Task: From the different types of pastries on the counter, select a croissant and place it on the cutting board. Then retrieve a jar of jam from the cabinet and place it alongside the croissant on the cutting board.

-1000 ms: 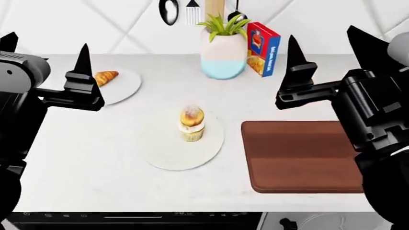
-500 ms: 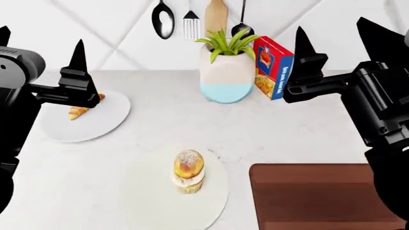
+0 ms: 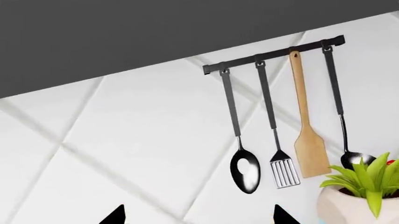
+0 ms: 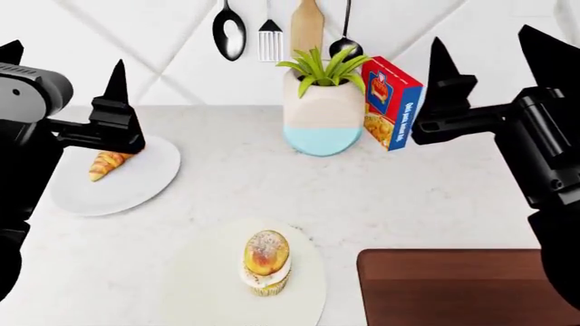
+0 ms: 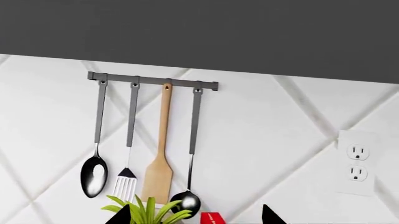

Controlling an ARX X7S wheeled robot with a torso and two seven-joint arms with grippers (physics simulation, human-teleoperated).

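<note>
Resting on a round white plate (image 4: 136, 183) at the worktop's (image 4: 236, 183) left: croissant (image 4: 106, 164), partly masked by the left gripper (image 4: 64, 61), jaws spread and empty. Nearer centre, cupcake (image 4: 265, 262) on a second plate (image 4: 208, 292). Cutting board (image 4: 444, 288) bare at lower right. Right gripper (image 4: 490, 44) likewise spread, seemingly holding nothing.

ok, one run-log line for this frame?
phase: pre-grasp | left gripper: open, empty | right gripper: open, empty | croissant: on plate | board: bare
</note>
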